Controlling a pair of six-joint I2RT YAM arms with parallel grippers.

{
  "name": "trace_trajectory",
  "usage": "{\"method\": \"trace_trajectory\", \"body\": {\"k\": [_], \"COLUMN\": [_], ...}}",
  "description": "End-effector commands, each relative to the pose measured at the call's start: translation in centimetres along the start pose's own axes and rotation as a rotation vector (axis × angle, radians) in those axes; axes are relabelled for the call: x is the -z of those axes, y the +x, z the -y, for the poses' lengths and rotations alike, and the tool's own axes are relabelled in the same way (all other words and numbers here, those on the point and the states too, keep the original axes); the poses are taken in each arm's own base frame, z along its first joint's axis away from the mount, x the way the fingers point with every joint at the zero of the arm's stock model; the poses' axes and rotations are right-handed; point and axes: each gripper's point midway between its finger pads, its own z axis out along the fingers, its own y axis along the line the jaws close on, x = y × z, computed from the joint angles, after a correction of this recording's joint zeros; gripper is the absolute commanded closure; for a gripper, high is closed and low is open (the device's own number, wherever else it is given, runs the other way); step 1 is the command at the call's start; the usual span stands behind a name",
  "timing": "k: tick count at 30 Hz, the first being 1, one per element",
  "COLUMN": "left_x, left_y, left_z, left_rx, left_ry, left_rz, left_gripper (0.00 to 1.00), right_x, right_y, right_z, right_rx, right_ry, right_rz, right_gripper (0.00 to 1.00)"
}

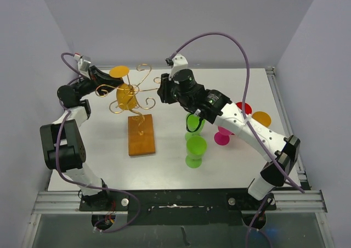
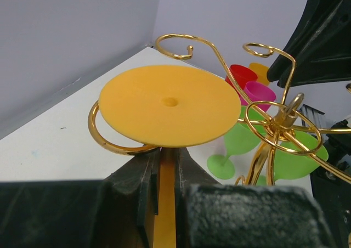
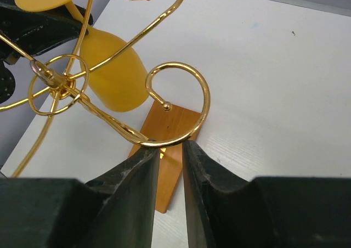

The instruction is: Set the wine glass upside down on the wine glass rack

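A thin gold wire wine glass rack with curled arms stood on a brown wooden base on the white counter. An orange plastic wine glass was upside down among the curls left of the rack's post, foot uppermost. The left arm's jaws were clamped tight on its stem, just under the foot. The right arm's jaws, narrowly parted, met a curl on the rack's right side. Whether they pinched it could not be told.
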Motion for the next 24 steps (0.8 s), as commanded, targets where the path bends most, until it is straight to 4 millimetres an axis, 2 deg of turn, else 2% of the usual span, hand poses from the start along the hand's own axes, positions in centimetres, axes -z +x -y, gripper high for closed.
{"method": "trace_trajectory", "body": {"k": [1, 4, 5, 6, 8, 10, 12, 20, 24], "left_x": [-0.7, -0.9, -0.9, -0.8, -0.8, -1.0, -1.0, -0.2, -0.1], "left_y": [-2.5, -2.0, -2.0, -2.4, -2.6, -2.1, -2.4, -3.0, -3.3], "left_z": [0.3, 0.4, 0.3, -0.5, -1.3, -1.4, -2.3, -3.4, -3.3], "left_rx": [-0.117, -0.015, -0.025, -0.117, -0.130, -0.064, -0.123, -0.166, -0.181], "left_ry": [-0.052, -0.070, -0.079, -0.117, -0.160, -0.176, -0.221, -0.343, -0.358], "left_rz": [0.042, 0.021, 0.017, 0.039, 0.044, 0.023, 0.026, 0.066, 0.080], "left_gripper": [1.00, 1.00, 1.00, 1.00, 1.00, 1.00, 1.00, 1.00, 1.00], "right_x": [2.3, 2.7, 2.8, 2.9, 3.0, 3.2, 3.2, 3.6, 3.7], "right_y": [-2.7, -2.6, -2.6, -2.5, -2.5, -2.4, -2.3, -2.4, -2.4], "right_z": [-0.4, -0.5, -0.5, -0.5, -0.7, -0.7, -0.8, -0.7, -0.7], "right_rx": [-0.030, -0.038, -0.039, -0.040, -0.039, -0.040, -0.043, -0.051, -0.051], "right_ry": [-0.036, -0.046, -0.049, -0.052, -0.057, -0.062, -0.064, -0.066, -0.064], "right_rz": [0.096, 0.100, 0.102, 0.102, 0.102, 0.104, 0.106, 0.115, 0.119], "right_gripper": [0.75, 0.74, 0.74, 0.73, 0.73, 0.72, 0.72, 0.69, 0.68]}}
